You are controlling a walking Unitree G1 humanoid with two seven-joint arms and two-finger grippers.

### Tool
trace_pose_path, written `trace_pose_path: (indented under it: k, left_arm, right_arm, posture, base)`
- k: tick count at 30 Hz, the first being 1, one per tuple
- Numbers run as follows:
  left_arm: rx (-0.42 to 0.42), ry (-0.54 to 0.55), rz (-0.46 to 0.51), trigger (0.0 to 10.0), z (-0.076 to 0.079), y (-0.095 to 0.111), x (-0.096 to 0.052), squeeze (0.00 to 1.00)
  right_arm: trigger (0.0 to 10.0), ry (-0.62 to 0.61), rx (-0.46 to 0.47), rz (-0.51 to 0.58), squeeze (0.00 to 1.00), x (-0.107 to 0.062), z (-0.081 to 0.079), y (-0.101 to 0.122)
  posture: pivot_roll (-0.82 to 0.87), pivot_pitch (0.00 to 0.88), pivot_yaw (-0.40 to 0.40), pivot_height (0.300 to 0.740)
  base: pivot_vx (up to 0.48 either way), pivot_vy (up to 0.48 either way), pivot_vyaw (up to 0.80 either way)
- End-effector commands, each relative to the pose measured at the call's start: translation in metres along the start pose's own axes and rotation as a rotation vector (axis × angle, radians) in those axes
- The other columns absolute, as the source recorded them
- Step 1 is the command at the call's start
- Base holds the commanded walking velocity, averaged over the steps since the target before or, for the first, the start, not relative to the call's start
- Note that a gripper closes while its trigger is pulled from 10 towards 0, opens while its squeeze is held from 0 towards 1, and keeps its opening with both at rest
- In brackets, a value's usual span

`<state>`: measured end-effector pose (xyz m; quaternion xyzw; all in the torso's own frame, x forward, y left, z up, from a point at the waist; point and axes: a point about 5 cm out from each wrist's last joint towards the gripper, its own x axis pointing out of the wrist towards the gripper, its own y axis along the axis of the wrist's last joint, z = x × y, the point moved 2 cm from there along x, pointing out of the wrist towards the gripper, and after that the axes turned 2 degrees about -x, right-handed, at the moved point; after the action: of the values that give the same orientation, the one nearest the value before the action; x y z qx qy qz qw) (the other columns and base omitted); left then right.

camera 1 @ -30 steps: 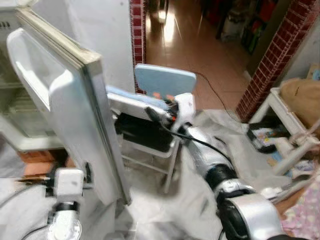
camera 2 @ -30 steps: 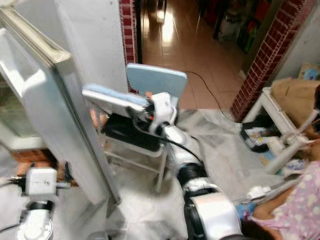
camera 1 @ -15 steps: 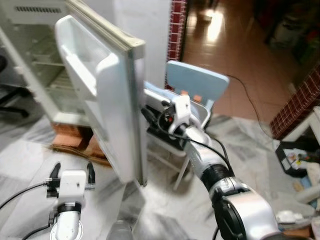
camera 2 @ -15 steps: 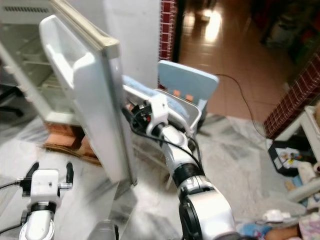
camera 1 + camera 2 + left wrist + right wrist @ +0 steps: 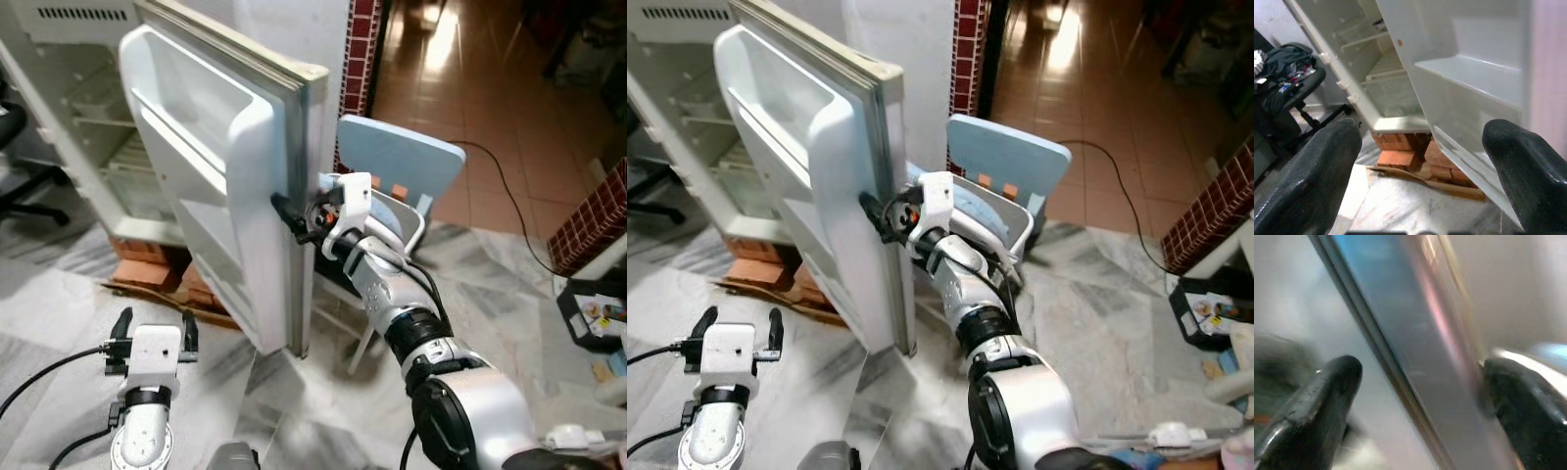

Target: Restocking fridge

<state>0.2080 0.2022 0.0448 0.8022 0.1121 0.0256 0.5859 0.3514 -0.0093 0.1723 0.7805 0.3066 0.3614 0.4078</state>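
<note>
The white fridge (image 5: 78,108) stands open at the left, its shelves bare. Its door (image 5: 225,196) swings out towards me, with empty door racks facing left. My right gripper (image 5: 294,217) reaches the door's free edge at mid height. In the right wrist view its fingers (image 5: 1322,396) stand open on either side of that edge (image 5: 1415,357). My left gripper (image 5: 157,318) hangs low over the floor in front of the door, open and holding nothing. The left wrist view looks between its fingers (image 5: 1317,166) into the fridge's lower part.
A light blue chair (image 5: 402,162) with a white frame stands right behind the door. Bricks (image 5: 147,276) prop up the fridge. A black office chair (image 5: 20,191) sits far left. Red brick pillars (image 5: 364,49) frame a hallway beyond; marble tiling covers the floor at right.
The whole view has swung left towards the fridge, so its inside now shows. My right gripper has come from beside the chair to the door's edge. The left gripper's fingers now show.
</note>
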Motion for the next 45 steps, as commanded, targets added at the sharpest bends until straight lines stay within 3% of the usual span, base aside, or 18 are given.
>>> trace_pose_path:
  k: [1, 3, 4, 5, 7, 9, 12, 15, 16, 17, 18, 21, 22, 24, 28, 37, 41, 45]
  left_arm:
    - [0.004, -0.011, -0.007, 10.0, 0.000, -0.002, 0.000, 0.00]
    - [0.004, -0.012, -0.007, 10.0, 0.000, -0.002, 0.001, 0.00]
    - [0.002, -0.014, -0.007, 10.0, 0.001, -0.002, 0.001, 0.00]
    - [0.002, -0.015, -0.007, 10.0, 0.001, -0.002, 0.001, 0.00]
    - [-0.001, -0.015, -0.006, 10.0, 0.001, -0.002, 0.001, 0.00]
    - [-0.002, -0.015, -0.006, 10.0, 0.001, -0.002, 0.001, 0.00]
    - [-0.013, -0.001, -0.009, 10.0, -0.001, -0.003, 0.002, 0.00]
    - [-0.018, 0.004, -0.012, 10.0, -0.002, -0.003, 0.002, 0.00]
    - [-0.023, 0.009, -0.014, 10.0, -0.003, -0.003, 0.003, 0.00]
    - [-0.023, 0.009, -0.014, 10.0, -0.003, -0.003, 0.003, 0.00]
    - [-0.025, 0.012, -0.015, 10.0, -0.004, -0.003, 0.005, 0.00]
    - [-0.027, 0.013, -0.013, 10.0, -0.006, -0.003, 0.006, 0.00]
    - [-0.026, -0.009, -0.005, 10.0, -0.007, -0.001, 0.009, 0.00]
    - [-0.023, -0.040, 0.002, 10.0, -0.006, 0.000, 0.011, 0.00]
    - [-0.046, -0.090, -0.020, 10.0, -0.004, -0.004, 0.012, 0.00]
    - [-0.064, -0.111, -0.048, 10.0, -0.014, -0.010, 0.018, 0.00]
    - [-0.134, -0.110, -0.052, 10.0, -0.020, -0.007, 0.020, 0.00]
    - [-0.171, -0.085, -0.021, 10.0, -0.017, 0.003, 0.015, 0.00]
  right_arm:
    - [10.0, 0.346, 0.059, 0.065, 0.00, 0.021, -0.060, 0.013]
    - [10.0, 0.421, 0.057, 0.052, 0.00, 0.015, -0.069, 0.014]
    - [10.0, 0.480, 0.015, -0.043, 0.00, -0.004, -0.069, -0.001]
    - [10.0, 0.467, -0.007, -0.080, 0.00, -0.009, -0.063, -0.008]
    - [10.0, 0.356, -0.063, -0.148, 0.00, -0.018, -0.041, -0.022]
    - [10.0, 0.323, -0.075, -0.166, 0.00, -0.021, -0.035, -0.025]
    - [10.0, 0.166, -0.154, -0.237, 0.00, -0.043, -0.005, -0.037]
    - [10.0, 0.116, -0.172, -0.254, 0.00, -0.050, 0.003, -0.039]
    - [10.0, 0.026, -0.204, -0.261, 0.00, -0.059, 0.014, -0.041]
    - [10.0, 0.026, -0.204, -0.261, 0.00, -0.059, 0.014, -0.041]
    - [10.0, -0.079, -0.230, -0.261, 0.00, -0.069, 0.025, -0.041]
    - [10.0, -0.182, -0.235, -0.259, 0.00, -0.080, 0.033, -0.039]
    - [10.0, -0.419, -0.246, -0.219, 0.00, -0.106, 0.050, -0.031]
    - [10.0, -0.503, -0.269, -0.197, 0.00, -0.115, 0.057, -0.030]
    - [10.0, -0.528, -0.283, -0.180, 0.00, -0.118, 0.058, -0.030]
    - [10.0, -0.612, -0.327, -0.194, 0.00, -0.130, 0.063, -0.033]
    - [10.0, -0.647, -0.336, -0.211, 0.00, -0.135, 0.064, -0.036]
    - [10.0, -0.683, -0.335, -0.231, 0.00, -0.147, 0.066, -0.041]
  posture:
    - [0.12, 0.001, -0.026, 0.740]
    - [0.12, 0.001, -0.026, 0.740]
    - [0.12, 0.000, -0.027, 0.740]
    - [0.12, 0.000, -0.027, 0.740]
    - [0.12, 0.000, -0.027, 0.740]
    - [0.11, 0.000, -0.027, 0.740]
    - [0.11, 0.001, -0.028, 0.740]
    - [0.11, 0.001, -0.028, 0.740]
    - [0.10, 0.000, -0.029, 0.740]
    - [0.10, 0.000, -0.029, 0.740]
    - [0.10, 0.000, -0.028, 0.740]
    - [0.10, 0.000, -0.026, 0.740]
    - [0.09, 0.000, -0.024, 0.740]
    - [0.09, 0.000, -0.024, 0.740]
    - [0.08, 0.000, -0.022, 0.740]
    - [0.07, 0.000, -0.023, 0.740]
    - [0.06, 0.000, -0.017, 0.740]
    - [0.05, 0.000, -0.010, 0.740]
  base:
    - [0.000, 0.000, 0.00]
    - [0.000, 0.000, 0.00]
    - [0.000, 0.000, 0.00]
    - [0.000, 0.000, 0.00]
    - [0.000, 0.000, 0.00]
    - [0.000, 0.000, 0.00]
    - [0.000, 0.000, 0.00]
    - [0.000, 0.000, 0.00]
    - [0.000, 0.000, 0.00]
    - [0.000, 0.000, 0.00]
    - [0.000, 0.304, 0.00]
    - [0.000, 0.391, 0.00]
    - [0.000, 0.480, 0.00]
    - [0.000, 0.480, 0.00]
    - [0.000, 0.480, 0.00]
    - [0.000, 0.480, 0.00]
    - [0.000, 0.480, 0.00]
    - [0.000, 0.480, 0.00]
